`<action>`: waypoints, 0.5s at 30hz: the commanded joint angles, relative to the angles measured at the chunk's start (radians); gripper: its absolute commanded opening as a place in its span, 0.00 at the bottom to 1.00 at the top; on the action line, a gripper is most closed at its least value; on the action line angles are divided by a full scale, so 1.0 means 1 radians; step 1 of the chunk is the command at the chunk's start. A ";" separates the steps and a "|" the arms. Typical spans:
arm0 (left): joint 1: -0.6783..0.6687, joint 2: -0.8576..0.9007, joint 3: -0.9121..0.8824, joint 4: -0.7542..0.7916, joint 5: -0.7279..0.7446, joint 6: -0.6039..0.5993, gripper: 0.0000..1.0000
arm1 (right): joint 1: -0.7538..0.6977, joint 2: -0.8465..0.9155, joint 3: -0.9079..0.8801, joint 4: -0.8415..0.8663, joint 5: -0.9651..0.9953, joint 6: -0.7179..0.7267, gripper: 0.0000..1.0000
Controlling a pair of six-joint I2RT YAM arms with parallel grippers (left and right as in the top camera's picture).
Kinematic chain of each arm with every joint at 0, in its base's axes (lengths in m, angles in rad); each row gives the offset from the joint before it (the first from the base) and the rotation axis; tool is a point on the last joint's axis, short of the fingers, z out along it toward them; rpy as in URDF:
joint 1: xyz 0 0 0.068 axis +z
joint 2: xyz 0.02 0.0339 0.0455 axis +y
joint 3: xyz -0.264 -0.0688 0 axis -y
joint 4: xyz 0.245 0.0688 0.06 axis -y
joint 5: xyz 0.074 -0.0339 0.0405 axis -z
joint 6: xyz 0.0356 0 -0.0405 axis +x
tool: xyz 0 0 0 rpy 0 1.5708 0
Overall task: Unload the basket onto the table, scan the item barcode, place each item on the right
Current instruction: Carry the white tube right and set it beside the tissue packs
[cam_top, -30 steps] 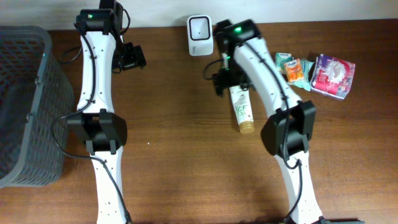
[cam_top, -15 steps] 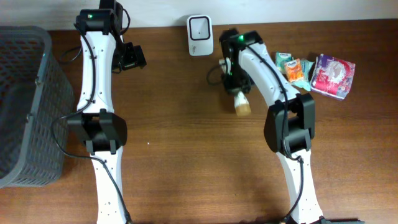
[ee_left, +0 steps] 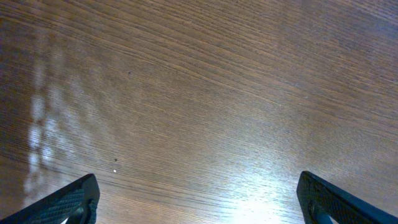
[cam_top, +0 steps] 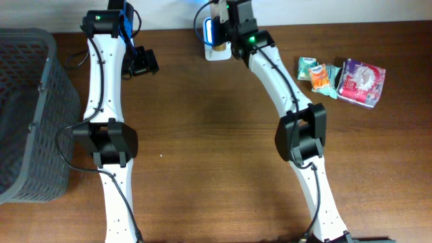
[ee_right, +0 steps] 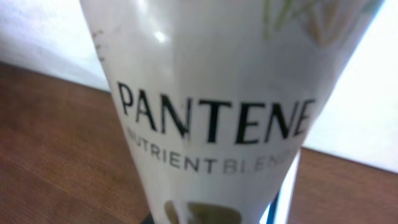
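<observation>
Overhead view: the right gripper (cam_top: pixel 226 27) is pinched tight on the Pantene tube (ee_right: pixel 211 93), holding it off the table (cam_top: pixel 202 135) at the far edge, directly in front of the barcode scanner (cam_top: pixel 208 34), which glows blue. The left gripper (ee_left: pixel 199 202) is spread wide over bare wood at far left, holding nothing. Step in hand, by judgement: presenting the code. Recommended: turn the tube slowly about its length until its barcode faces the scanner window, hold it steady and close without touching, and do not squeeze harder, as the soft wall may buckle. Tube appearance: white, a few dark specks, black PANTENE lettering, green sprig print; no barcode visible in any view.
</observation>
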 commanded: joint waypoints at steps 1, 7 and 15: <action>0.005 -0.022 0.009 -0.002 -0.011 0.000 0.99 | 0.006 -0.012 0.013 0.051 -0.009 0.006 0.06; 0.005 -0.022 0.009 -0.002 -0.011 0.000 0.99 | -0.103 -0.215 0.015 -0.202 -0.009 0.006 0.04; 0.005 -0.022 0.009 -0.002 -0.011 0.000 0.99 | -0.576 -0.229 0.013 -0.835 0.098 0.005 0.05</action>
